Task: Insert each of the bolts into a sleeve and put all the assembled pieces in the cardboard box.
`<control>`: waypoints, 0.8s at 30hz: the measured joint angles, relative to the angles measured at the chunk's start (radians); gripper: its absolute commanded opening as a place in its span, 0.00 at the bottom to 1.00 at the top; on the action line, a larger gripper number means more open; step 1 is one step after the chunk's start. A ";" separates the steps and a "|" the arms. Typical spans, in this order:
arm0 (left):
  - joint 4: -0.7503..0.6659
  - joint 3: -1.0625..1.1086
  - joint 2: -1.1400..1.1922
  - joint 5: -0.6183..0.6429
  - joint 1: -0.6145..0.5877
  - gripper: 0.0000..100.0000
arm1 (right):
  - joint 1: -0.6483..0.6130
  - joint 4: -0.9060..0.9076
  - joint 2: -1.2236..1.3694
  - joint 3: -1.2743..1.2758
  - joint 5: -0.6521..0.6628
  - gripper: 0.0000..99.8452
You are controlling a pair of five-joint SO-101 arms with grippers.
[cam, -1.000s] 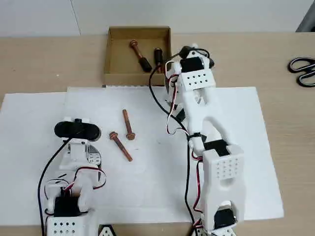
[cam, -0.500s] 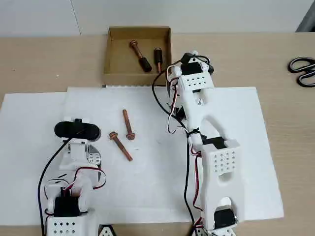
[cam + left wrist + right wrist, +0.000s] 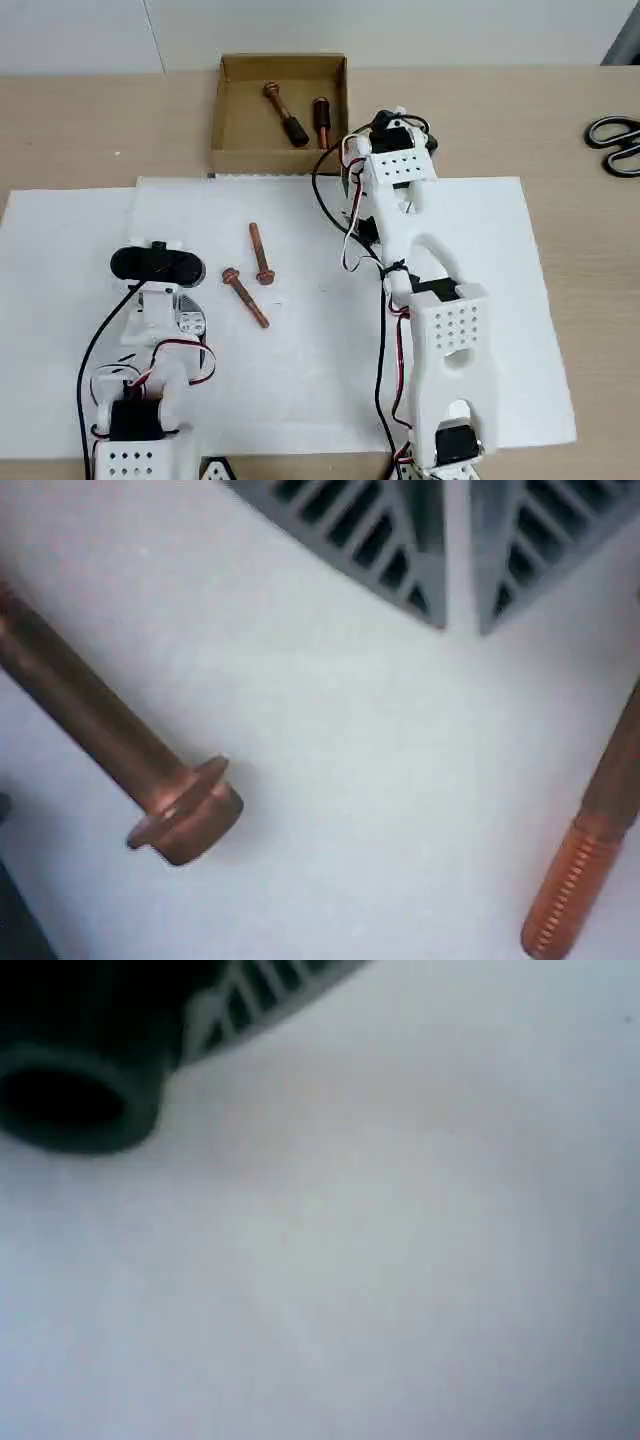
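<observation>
Two loose copper bolts [image 3: 261, 253] [image 3: 245, 297] lie on the white paper [image 3: 300, 400] left of centre. My left gripper [image 3: 460, 620] hovers just above them, shut and holding nothing. One bolt head [image 3: 185, 815] and the other bolt's threaded end [image 3: 575, 890] lie close under it. My right arm [image 3: 400, 165] stands over the paper's far edge beside the cardboard box [image 3: 232, 120]. My right gripper [image 3: 170, 1030] is shut on a black sleeve [image 3: 75, 1100], whose open end faces the camera. Two assembled pieces [image 3: 285, 113] [image 3: 322, 113] lie in the box.
Scissors [image 3: 615, 140] lie on the wooden table at the far right. The left arm's black motor [image 3: 157, 265] sits left of the bolts. Black and red cables [image 3: 345, 240] hang along the right arm.
The right arm has drawn back a little from the box toward the paper's far edge. The left arm and both loose bolts have stayed put.
</observation>
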 measured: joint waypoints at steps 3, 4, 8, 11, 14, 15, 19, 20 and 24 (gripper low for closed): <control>0.000 0.000 0.000 0.000 0.000 0.00 | -0.002 0.002 0.005 -0.054 0.002 0.00; 0.000 0.000 0.000 0.000 0.000 0.00 | -0.005 0.017 0.005 -0.086 0.005 0.00; 0.000 0.000 0.000 0.000 0.000 0.01 | -0.031 0.100 0.003 -0.232 0.043 0.00; 0.000 0.000 0.000 0.000 0.000 0.01 | -0.044 0.110 -0.037 -0.279 0.101 0.00; 0.000 0.000 0.000 0.000 0.000 0.01 | -0.046 0.117 -0.121 -0.288 0.163 0.00; 0.000 0.000 0.000 0.000 0.000 0.01 | -0.048 0.117 -0.150 -0.292 0.183 0.00; 0.000 -0.003 0.000 0.026 0.000 0.01 | -0.048 0.123 -0.256 -0.292 0.273 0.00; 0.000 -0.017 0.000 0.041 0.000 0.01 | -0.048 0.126 -0.282 -0.292 0.295 0.00; 0.000 -0.135 0.002 0.064 0.000 0.01 | -0.048 0.133 -0.404 -0.288 0.361 0.00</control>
